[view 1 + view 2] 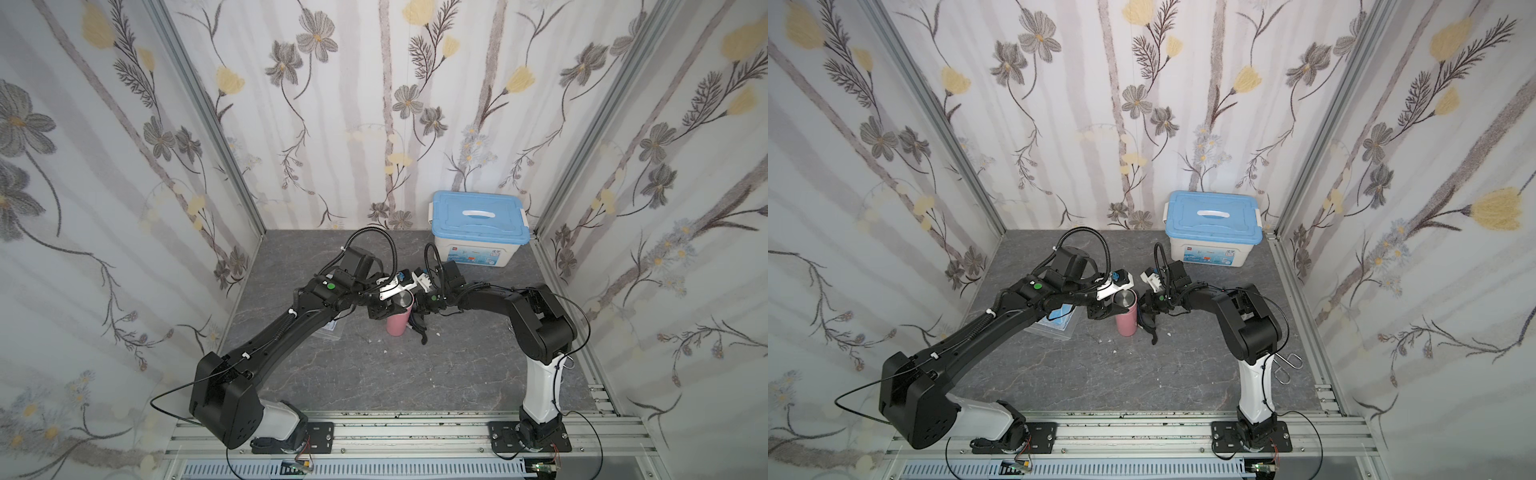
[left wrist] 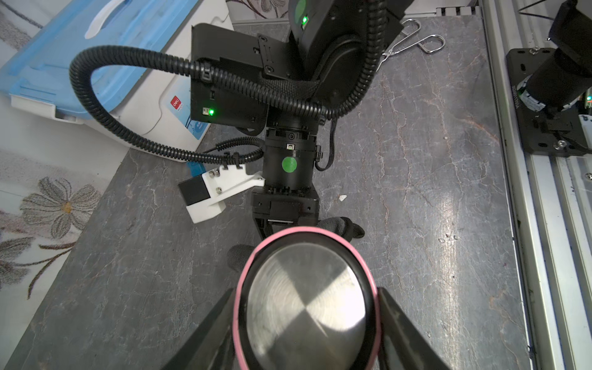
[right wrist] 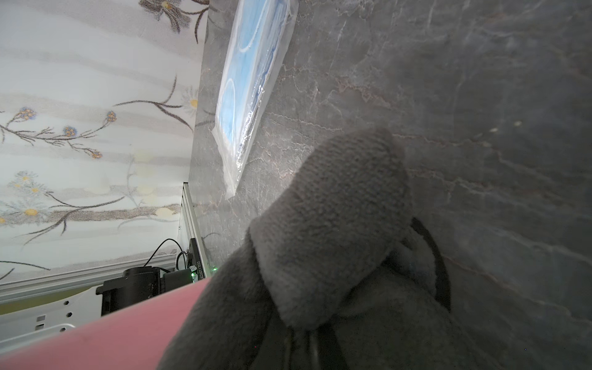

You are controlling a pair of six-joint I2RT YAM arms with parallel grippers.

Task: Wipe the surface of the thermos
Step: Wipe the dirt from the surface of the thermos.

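Thermos (image 1: 397, 322) upright mid-desk (image 1: 374, 374) in both top views, clamped near the cap by left claw (image 2: 306, 307). Both wrist views reveal grey cloth (image 3: 320, 256) pressed to the pink side; right claw (image 1: 419, 322) closed on cloth, fingers buried beneath.

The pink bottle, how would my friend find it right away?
Look at the middle of the grey marbled table, where the two black arms meet. The thermos stands upright between them. It is the only tall pink thing there, with a shiny silver cap, unlike the blue-lidded box.
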